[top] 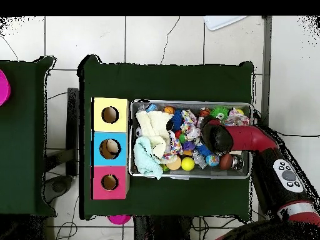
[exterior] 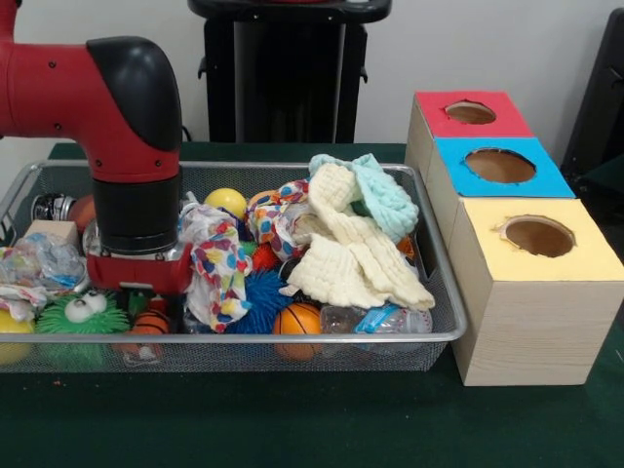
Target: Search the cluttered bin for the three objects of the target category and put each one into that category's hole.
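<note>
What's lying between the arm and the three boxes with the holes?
Inside the bin, a heap of cloths rises between the arm's end and the boxes, beside the bin. The bin's wall also stands between. The gripper's fingers are hidden.

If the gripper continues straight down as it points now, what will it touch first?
Probably the small orange basketball-patterned toy directly beneath the gripper in the bin. The green fuzzy toy with eyes lies just beside it, and depth is unclear.

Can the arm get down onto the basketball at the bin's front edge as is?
Probably yes. The basketball lies uncovered at the front rim of the bin, with the cream cloth behind it rather than over it. The arm would have to shift sideways; its jaws are hidden.
</note>
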